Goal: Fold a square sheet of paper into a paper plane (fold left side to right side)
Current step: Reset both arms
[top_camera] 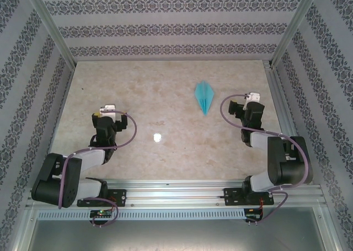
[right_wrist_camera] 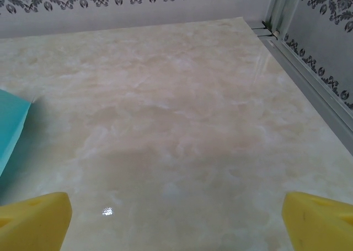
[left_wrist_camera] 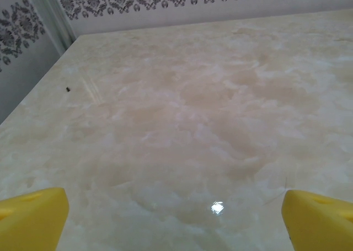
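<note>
While it hangs over the marble table [top_camera: 165,80] at near left, left gripper [top_camera: 103,111] is spread wide, holding nothing. The paper plane [top_camera: 204,96] lies flat right of centre, tip toward the near edge, left of right gripper [top_camera: 245,100], also spread wide and empty.

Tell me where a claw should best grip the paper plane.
Probably the wider far half of the paper plane, at its right edge, with the right claw coming from the right. It lies flat, nose toward the arms, left of that claw.

The paper plane [top_camera: 204,97] lies on the table [top_camera: 154,91], near and left of the right pincer [top_camera: 242,102].
</note>
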Robot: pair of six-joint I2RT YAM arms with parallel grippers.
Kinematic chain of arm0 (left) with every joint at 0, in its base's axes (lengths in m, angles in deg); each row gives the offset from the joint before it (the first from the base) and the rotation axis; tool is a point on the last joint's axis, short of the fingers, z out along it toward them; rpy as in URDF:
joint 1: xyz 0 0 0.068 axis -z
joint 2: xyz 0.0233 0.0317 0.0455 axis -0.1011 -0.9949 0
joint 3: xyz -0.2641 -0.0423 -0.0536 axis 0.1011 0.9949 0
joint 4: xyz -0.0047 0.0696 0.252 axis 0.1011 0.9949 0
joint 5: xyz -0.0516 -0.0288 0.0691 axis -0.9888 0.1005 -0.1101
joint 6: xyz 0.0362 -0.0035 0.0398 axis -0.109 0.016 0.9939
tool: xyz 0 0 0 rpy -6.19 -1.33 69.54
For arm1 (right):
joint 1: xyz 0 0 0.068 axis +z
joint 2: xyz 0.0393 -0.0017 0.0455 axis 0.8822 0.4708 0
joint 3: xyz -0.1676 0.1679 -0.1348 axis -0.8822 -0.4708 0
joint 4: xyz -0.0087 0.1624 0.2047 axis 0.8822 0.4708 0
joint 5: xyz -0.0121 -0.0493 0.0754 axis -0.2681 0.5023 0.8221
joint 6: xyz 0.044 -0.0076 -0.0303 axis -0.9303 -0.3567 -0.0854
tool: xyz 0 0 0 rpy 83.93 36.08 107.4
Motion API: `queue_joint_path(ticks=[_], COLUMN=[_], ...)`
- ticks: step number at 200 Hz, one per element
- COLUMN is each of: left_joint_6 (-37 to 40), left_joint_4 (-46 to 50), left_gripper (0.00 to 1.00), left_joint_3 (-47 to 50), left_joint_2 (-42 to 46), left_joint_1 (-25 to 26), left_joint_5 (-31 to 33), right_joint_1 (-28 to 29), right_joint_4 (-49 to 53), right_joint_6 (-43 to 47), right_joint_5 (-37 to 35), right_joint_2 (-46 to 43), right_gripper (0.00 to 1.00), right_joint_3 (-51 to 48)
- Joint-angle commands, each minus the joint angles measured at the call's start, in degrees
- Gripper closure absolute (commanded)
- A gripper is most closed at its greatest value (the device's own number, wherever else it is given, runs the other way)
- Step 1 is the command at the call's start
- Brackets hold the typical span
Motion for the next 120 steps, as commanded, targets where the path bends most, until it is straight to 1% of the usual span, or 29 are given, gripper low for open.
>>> queue_joint_path(ticks=[1,8,14,21,28,38,41,46,50,53,59,72,101,120], left_joint_6=[4.15,4.53,4.65,4.82,4.78,4.10,3.79,2.57,1.18,0.26,-0.48,-0.64,-0.39,1.31], left_joint_4=[-11.88,-14.66,-16.65,-18.63,-20.43,-21.30,-20.71,-15.67,-10.74,-9.02,-10.39,-10.77,-10.48,-8.09], left_gripper=[0.00,0.00,0.00,0.00,0.00,0.00,0.00,0.00,0.00,0.00,0.00,0.00,0.00,0.00], left_joint_3=[0.03,0.37,0.52,0.61,0.41,-1.24,-2.27,-4.43,-5.97,-6.54,-6.27,-5.90,-6.07,-7.36], left_joint_2=[-3.52,-5.59,-7.34,-9.24,-11.52,-14.92,-15.62,-15.13,-14.24,-14.00,-14.48,-14.37,-14.34,-14.45], left_joint_1=[-1.01,-1.06,-1.10,-1.10,-1.16,-1.57,-1.63,-1.90,-3.13,-4.31,-5.89,-5.94,-5.87,-5.93], left_joint_5=[-5.84,-6.26,-6.35,-6.38,-6.37,-4.77,-3.99,-3.13,-4.59,-5.98,-8.11,-7.67,-7.89,-12.88], right_joint_1=[-0.63,-0.60,-0.65,-0.77,-0.97,-0.98,-1.06,-1.02,-1.03,-1.05,-0.98,-0.89,-0.76,-0.12], right_joint_4=[-13.87,-19.69,-24.66,-21.81,-19.01,-21.39,-22.75,-24.08,-23.23,-22.30,-21.54,-23.10,-22.89,-23.90], right_joint_6=[1.41,1.78,1.28,0.08,-0.14,-0.32,-0.19,-0.17,-0.20,-0.24,-0.17,-0.09,0.18,0.92], right_joint_5=[2.27,2.62,1.58,-0.76,-0.99,-1.05,-1.03,-1.03,-1.10,-1.10,-1.12,-1.15,-0.94,-1.36], right_joint_2=[1.11,2.94,4.59,3.51,2.39,3.12,3.59,4.08,3.89,3.62,3.29,3.70,3.51,3.62], right_gripper=[0.02,0.02,0.02,0.02,0.02,0.02,0.02,0.02,0.02,0.02,0.02,0.02,0.02,0.02], right_joint_3=[-3.65,-5.52,-6.69,-6.72,-6.32,-6.66,-6.72,-6.72,-6.73,-6.73,-6.73,-6.68,-6.72,-6.73])
